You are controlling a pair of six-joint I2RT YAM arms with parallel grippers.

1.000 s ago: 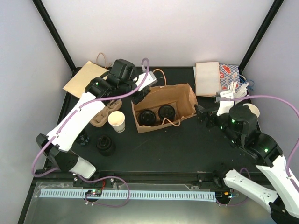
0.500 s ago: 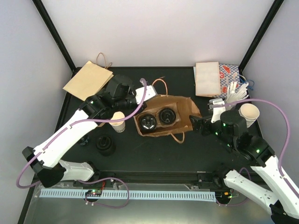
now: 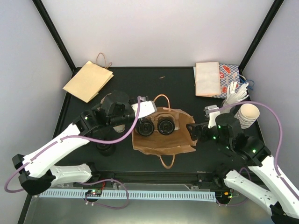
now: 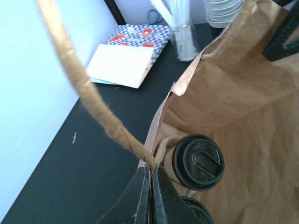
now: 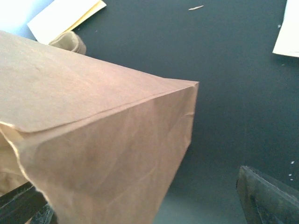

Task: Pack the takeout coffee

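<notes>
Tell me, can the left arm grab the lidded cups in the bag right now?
Probably not: the left gripper is shut on the handle of the paper bag, so it's busy, though the lidded cups lie uncovered.

Nothing legible right now: the brown paper bag point(image 3: 163, 140) is plain, the black cup lid point(image 4: 198, 161) shows only moulded shapes, and the red-and-blue patterned packet point(image 4: 135, 33) is too small for words.
</notes>
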